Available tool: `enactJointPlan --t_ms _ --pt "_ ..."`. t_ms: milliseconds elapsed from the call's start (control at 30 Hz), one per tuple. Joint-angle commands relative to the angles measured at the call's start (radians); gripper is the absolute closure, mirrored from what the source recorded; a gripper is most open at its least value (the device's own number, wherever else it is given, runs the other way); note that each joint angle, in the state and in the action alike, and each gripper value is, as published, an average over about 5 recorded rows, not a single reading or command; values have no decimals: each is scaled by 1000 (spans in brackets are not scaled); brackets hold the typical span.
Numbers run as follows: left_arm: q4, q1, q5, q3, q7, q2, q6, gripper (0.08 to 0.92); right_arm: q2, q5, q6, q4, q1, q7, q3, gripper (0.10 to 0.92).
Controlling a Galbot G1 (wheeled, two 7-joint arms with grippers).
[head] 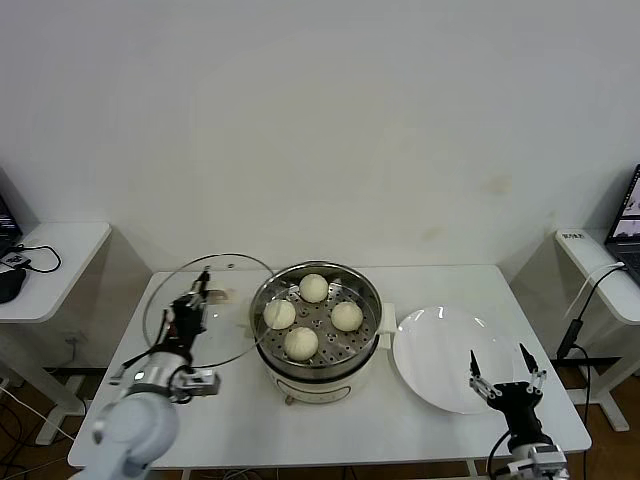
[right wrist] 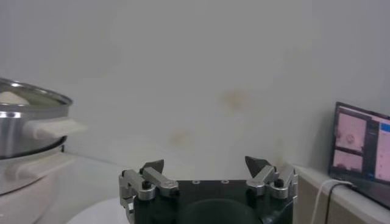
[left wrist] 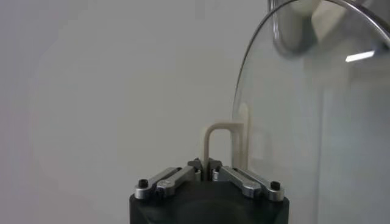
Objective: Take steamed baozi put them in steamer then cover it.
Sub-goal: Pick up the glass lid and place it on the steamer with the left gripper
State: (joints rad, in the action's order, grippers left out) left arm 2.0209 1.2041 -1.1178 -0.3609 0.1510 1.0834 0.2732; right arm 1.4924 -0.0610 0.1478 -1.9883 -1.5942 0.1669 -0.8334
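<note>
Several cream-white baozi [head: 313, 287] sit on the perforated tray of the steel steamer [head: 318, 372] at the table's middle. The glass cover [head: 228, 318] hangs tilted just left of the steamer, and its edge reaches the pot's left rim. My left gripper [head: 190, 300] is shut on the cover's cream handle [left wrist: 222, 131]. In the left wrist view the gripper [left wrist: 207, 167] pinches the handle's thin bar, with the glass [left wrist: 304, 122] beside it. My right gripper [head: 505, 370] stands open over the near right edge of the plate, holding nothing. The right wrist view shows the gripper [right wrist: 207, 164], the steamer [right wrist: 24, 128] and a baozi [right wrist: 12, 97].
A flat white plate [head: 440, 340] lies right of the steamer. Small side tables stand at both sides, the left one [head: 50, 270] with cables. The right one [head: 600, 270] carries a laptop [right wrist: 359, 146]. A wall stands close behind the table.
</note>
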Motion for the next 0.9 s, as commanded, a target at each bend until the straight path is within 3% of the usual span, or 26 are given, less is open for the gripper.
enactJointPlan --t_ms 33,467,900 --pt "-14 -140 -265 207 125 233 83 868 -4 -50 2 24 26 -1 42 203" --pt "-76 -163 -508 277 178 432 68 868 -15 -68 11 68 48 -1 63 203" --pt "-158 -159 -553 312 191 498 68 868 -8 -61 10 62 33 2 75 203"
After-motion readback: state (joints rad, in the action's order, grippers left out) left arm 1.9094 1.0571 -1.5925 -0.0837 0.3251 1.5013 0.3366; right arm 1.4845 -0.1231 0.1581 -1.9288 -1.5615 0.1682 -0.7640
